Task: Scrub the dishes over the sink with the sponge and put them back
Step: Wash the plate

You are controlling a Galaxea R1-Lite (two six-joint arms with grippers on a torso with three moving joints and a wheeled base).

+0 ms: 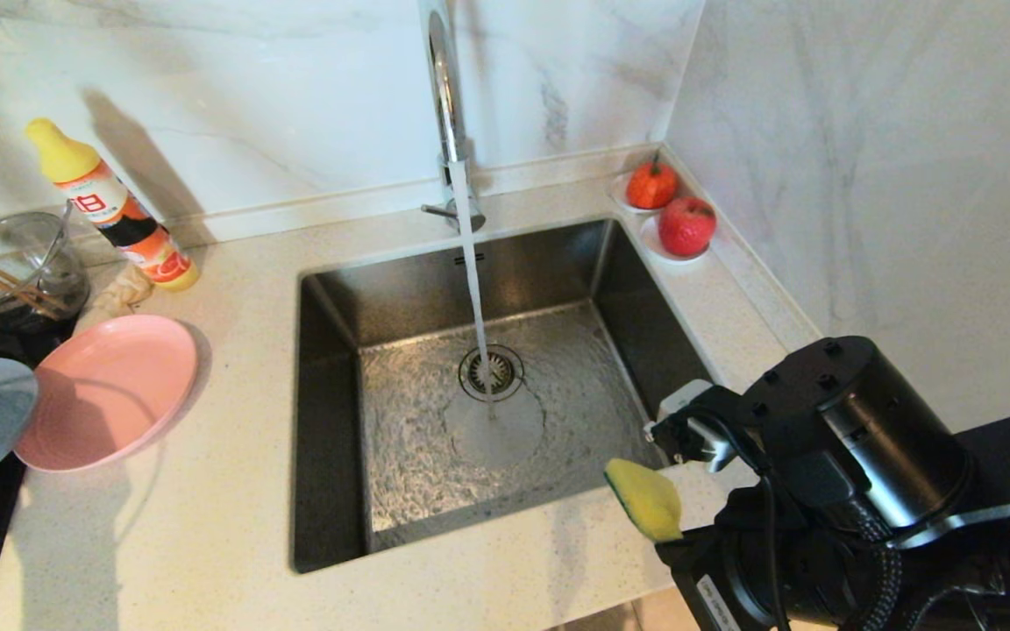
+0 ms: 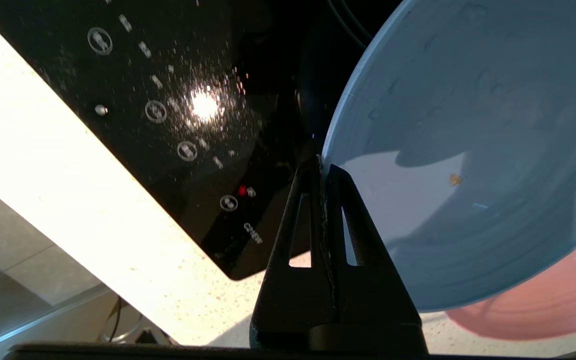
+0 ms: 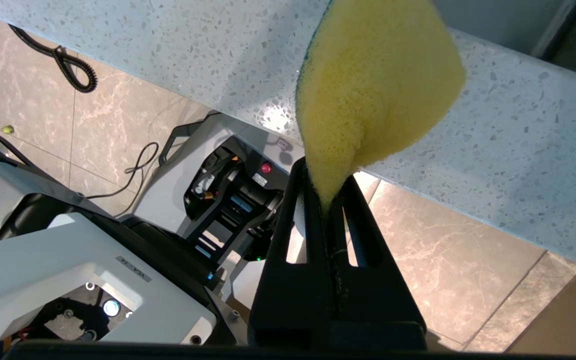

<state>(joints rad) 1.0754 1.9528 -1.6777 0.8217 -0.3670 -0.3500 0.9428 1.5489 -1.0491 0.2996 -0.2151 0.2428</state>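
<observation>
Plate put-down step: my left gripper pinches the blue plate by its rim; right gripper clamps the sponge; next, I judge, set the plate down at the left.

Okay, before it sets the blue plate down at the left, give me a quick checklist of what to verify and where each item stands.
1. Left gripper shut on the blue plate rim: ok, pinching the edge.
2. Blue plate lifted off the pink plate: ok, it hangs tilted above it.
3. Right gripper shut on the sponge: ok, though it pinches only one corner.
4. Sponge over the sink: not ok, it sits above the counter's front edge.
5. Water running from the faucet: ok, the stream hits the drain.
6. Plate dirty side facing the sponge: cannot tell; a small speck shows on the plate.
</observation>
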